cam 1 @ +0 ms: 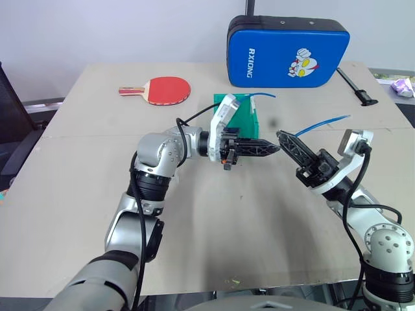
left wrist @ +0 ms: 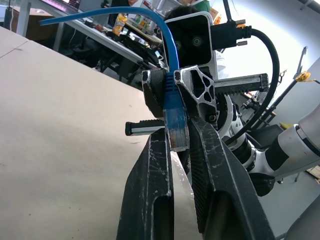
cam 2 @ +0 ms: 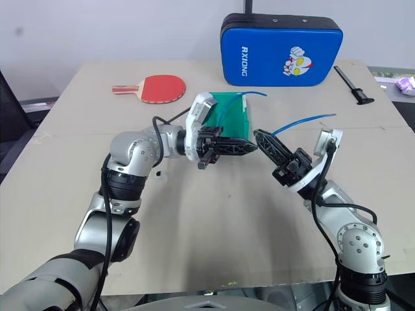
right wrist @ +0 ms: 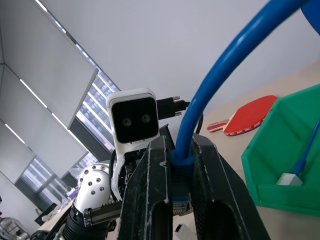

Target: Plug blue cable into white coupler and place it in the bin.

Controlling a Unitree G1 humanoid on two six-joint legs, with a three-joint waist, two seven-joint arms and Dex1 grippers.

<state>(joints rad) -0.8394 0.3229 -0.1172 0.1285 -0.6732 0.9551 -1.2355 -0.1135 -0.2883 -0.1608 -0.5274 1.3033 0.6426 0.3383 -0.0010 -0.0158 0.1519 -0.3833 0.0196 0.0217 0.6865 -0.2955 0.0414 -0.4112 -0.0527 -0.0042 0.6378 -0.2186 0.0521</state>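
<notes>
My left gripper (cam 1: 275, 149) reaches in level from the left above the table's middle, shut on the clear plug (left wrist: 176, 131) of the blue cable (cam 1: 324, 122). From the right, my right gripper (cam 1: 281, 135) meets it tip to tip. In the right wrist view its fingers (right wrist: 150, 190) are pressed against the cable's blue boot, so it is shut on the cable just behind the plug. The rest of the cable arcs up and away to the right. Just behind the grippers stands the green bin (cam 1: 245, 115). The white coupler lies on the table by my left arm.
A second blue cable with a white end piece (right wrist: 290, 178) lies inside the bin. A red paddle (cam 1: 165, 89) lies at the back left. A blue pad (cam 1: 287, 52) stands at the back, with a black tool (cam 1: 356, 87) to its right.
</notes>
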